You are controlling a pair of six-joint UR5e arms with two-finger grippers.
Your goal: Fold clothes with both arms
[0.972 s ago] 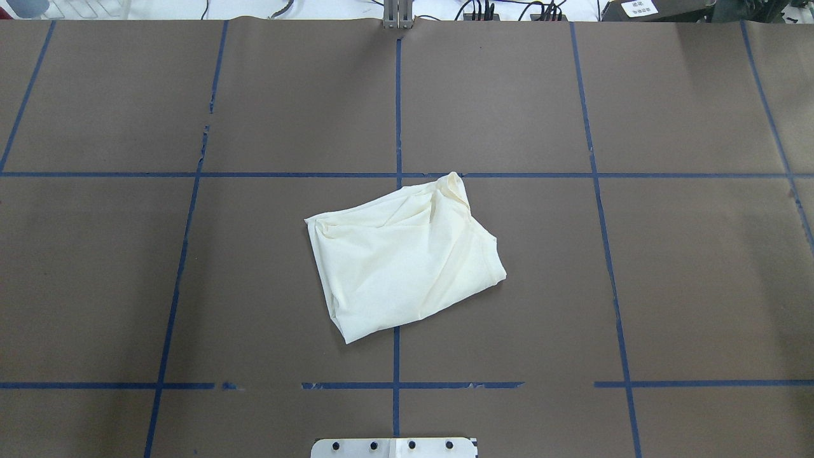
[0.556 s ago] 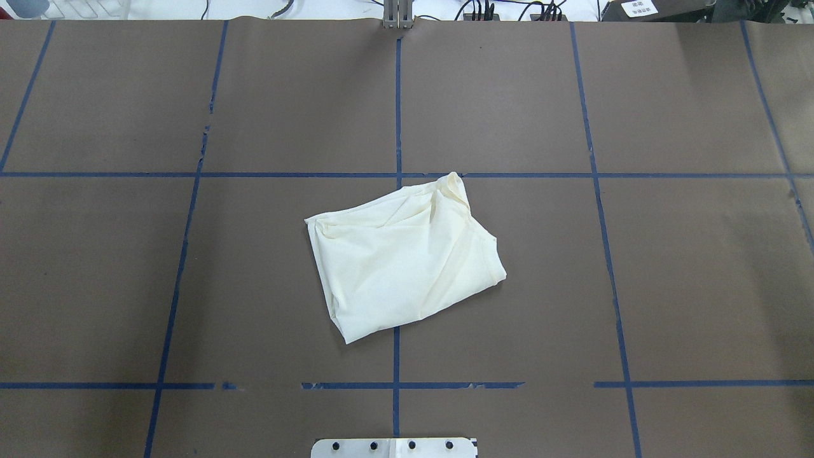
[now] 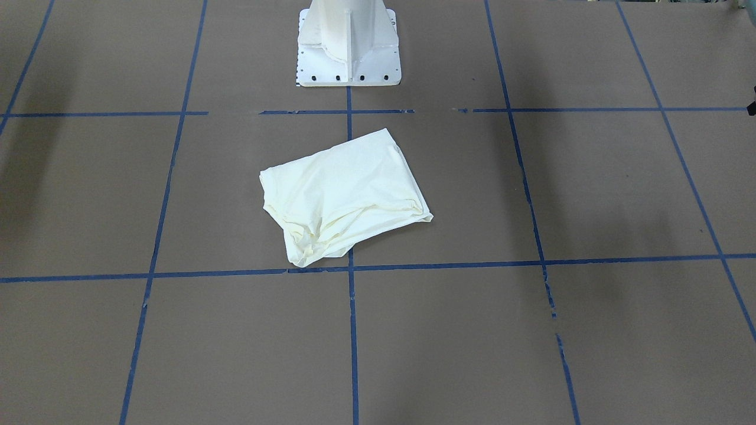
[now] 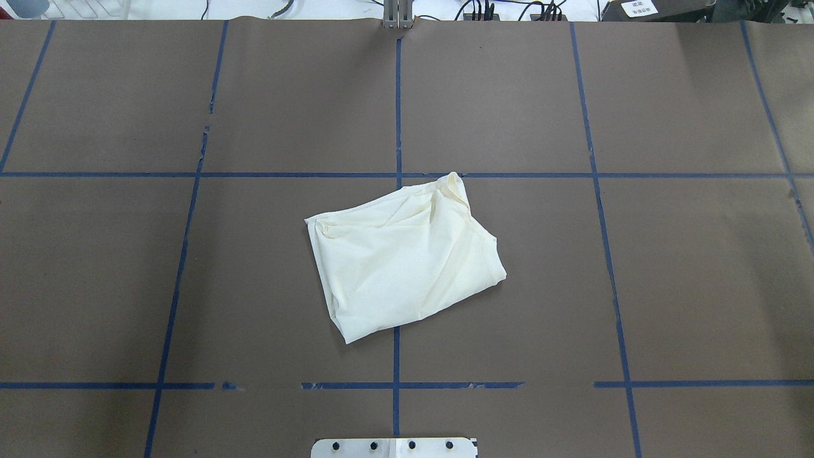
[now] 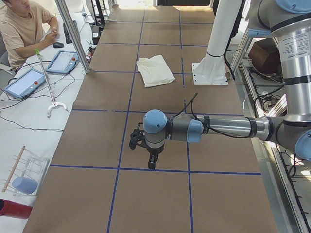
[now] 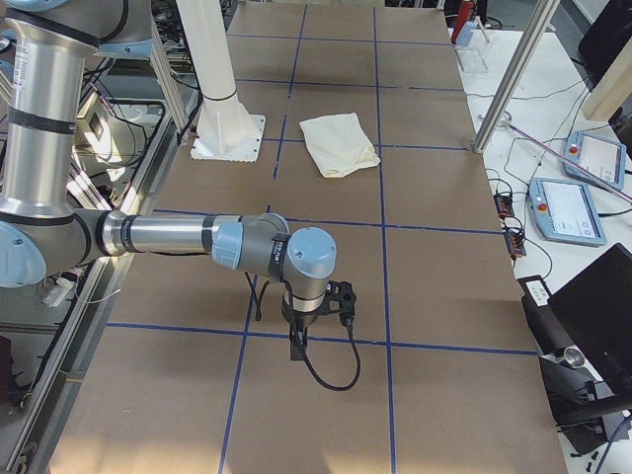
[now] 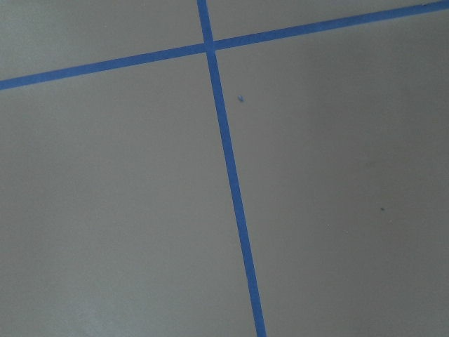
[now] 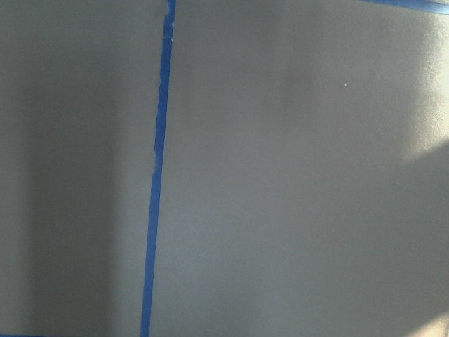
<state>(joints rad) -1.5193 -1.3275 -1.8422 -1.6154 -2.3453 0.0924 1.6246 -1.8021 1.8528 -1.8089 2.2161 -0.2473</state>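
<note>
The clothes lie as one folded cream bundle, plain side up, in the middle of the brown table; they also show in the front-facing view and both side views. Neither arm reaches into the overhead or front-facing views. My left gripper hangs over the table's left end, far from the clothes. My right gripper hangs over the table's right end, equally far. From these side views I cannot tell whether either is open or shut. Both wrist views show only brown table and blue tape.
The white pedestal base stands at the table's near edge behind the clothes. Blue tape lines grid the table. A person sits at a side desk with tablets; a metal post stands there.
</note>
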